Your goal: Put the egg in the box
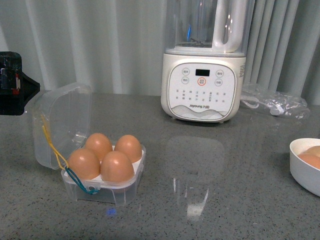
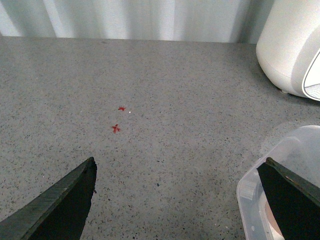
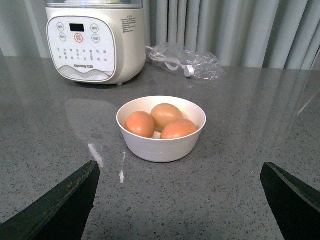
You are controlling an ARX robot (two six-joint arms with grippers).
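Front view, grey speckled countertop (image 1: 225, 175), pale pleated curtain (image 1: 100, 45) behind

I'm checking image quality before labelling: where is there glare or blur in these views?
Front view: pale reflection of the blender on the glossy table, and the clear box lid looks hazy. Right wrist view: bright streaks on the counter beside the bowl. Left wrist view: evenly lit, fingertips soft and dark.

Soft even light, sharp focus, glare on countertop (image 1: 200, 200).

Grey speckled countertop (image 1: 240, 165) before pale pleated curtains (image 1: 100, 40), light seemingly from overhead
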